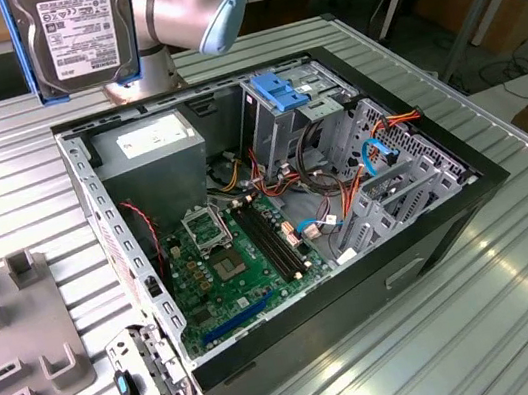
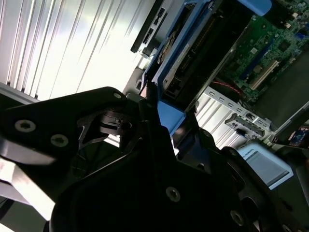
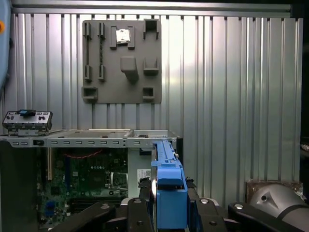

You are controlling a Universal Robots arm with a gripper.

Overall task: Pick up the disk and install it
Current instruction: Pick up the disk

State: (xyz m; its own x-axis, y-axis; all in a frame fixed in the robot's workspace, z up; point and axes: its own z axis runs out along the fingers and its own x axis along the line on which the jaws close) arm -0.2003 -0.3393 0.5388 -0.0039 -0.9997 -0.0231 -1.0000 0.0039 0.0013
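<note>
Disk (image 1: pixel 79 31) upright, clamped edge-on between end effector (image 3: pixel 169 200) fingers, raised beside open computer case (image 1: pixel 425 252).

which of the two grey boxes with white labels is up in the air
The disk, with blue side rails, held upright clear of the case by the gripper; the larger power supply sits inside the case.

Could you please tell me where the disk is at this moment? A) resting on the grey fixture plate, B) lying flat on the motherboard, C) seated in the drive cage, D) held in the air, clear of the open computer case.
D: in the exterior view the disk stands upright in the air beside the arm, raised clear of the open computer case, and in the first wrist view the gripper is shut on its edge.
</note>
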